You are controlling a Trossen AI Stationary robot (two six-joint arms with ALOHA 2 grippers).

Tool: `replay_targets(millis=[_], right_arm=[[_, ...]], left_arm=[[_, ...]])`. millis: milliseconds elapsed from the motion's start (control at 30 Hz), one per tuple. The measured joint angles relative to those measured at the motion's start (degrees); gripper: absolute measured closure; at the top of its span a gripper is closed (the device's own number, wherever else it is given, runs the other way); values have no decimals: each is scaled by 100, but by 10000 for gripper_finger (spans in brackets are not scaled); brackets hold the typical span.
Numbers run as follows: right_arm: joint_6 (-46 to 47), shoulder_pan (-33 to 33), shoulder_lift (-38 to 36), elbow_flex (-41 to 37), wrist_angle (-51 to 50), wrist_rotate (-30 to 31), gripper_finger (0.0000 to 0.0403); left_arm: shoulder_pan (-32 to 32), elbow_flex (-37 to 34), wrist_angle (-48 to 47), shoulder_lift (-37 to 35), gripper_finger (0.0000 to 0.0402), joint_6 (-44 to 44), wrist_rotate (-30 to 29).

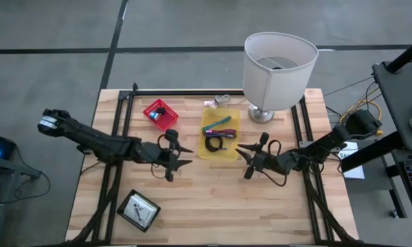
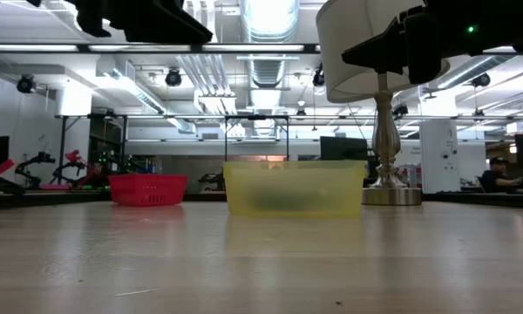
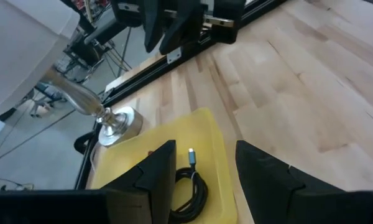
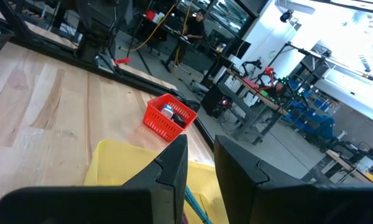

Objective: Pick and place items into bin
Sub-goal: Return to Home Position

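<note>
**A:** High view?
**B:** Both dark arms reach level toward the yellow plastic bin (image 1: pixel 233 140). The left gripper (image 1: pixel 189 156) sits left of it and the right gripper (image 1: pixel 240 156) right, fingers spread, empty.
**A:** Low view?
**B:** The bin is translucent, boxy.
**A:** Wrists?
**B:** A coiled black cable (image 3: pixel 193 190) and a teal cable (image 4: pixel 196 208) lie inside.

Grey floor (image 1: pixel 55 27) surrounds the wooden table (image 1: pixel 213 202); ceiling ducts (image 2: pixel 270 22) run overhead.

Yellow bin (image 1: pixel 230 145), red basket (image 1: pixel 151 110), white lampshade (image 1: pixel 278 82), black cable (image 1: pixel 213 143).
</note>
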Motion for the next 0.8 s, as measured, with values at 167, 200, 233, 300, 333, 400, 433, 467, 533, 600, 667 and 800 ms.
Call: replay_targets(millis=[167, 200, 233, 300, 333, 400, 433, 467, 533, 600, 667, 800], right_arm=[[-2, 0, 0, 0, 0, 0, 335], [-2, 0, 0, 0, 0, 0, 335], [-2, 0, 0, 0, 0, 0, 335], [-2, 0, 0, 0, 0, 0, 335], [-2, 0, 0, 0, 0, 0, 335], [-4, 0, 0, 0, -2, 0, 335], [-2, 0, -2, 0, 0, 0, 335], [-4, 0, 0, 0, -2, 0, 335], [-2, 0, 0, 0, -2, 0, 335], [-3, 0, -1, 0, -2, 0, 335], [0, 0, 0, 0, -2, 2, 335], [-19, 0, -1, 0, -26, 2, 335]], left_arm=[[245, 0, 85, 83, 251, 18, 229], [286, 0, 102, 106, 251, 20, 310], [326, 0, 108, 127, 251, 20, 377], [410, 0, 109, 167, 251, 20, 501], [456, 0, 121, 191, 251, 20, 579], [572, 0, 187, 245, 251, 83, 757], [634, -2, 298, 293, 251, 119, 878], [701, -2, 456, 351, 251, 151, 1006], [839, -5, 699, 468, 251, 264, 1298], [982, -4, 976, 621, 251, 329, 1565], [1110, -7, 1108, 762, 251, 405, 1796], [1379, -11, 1288, 1059, 251, 558, 1941]])
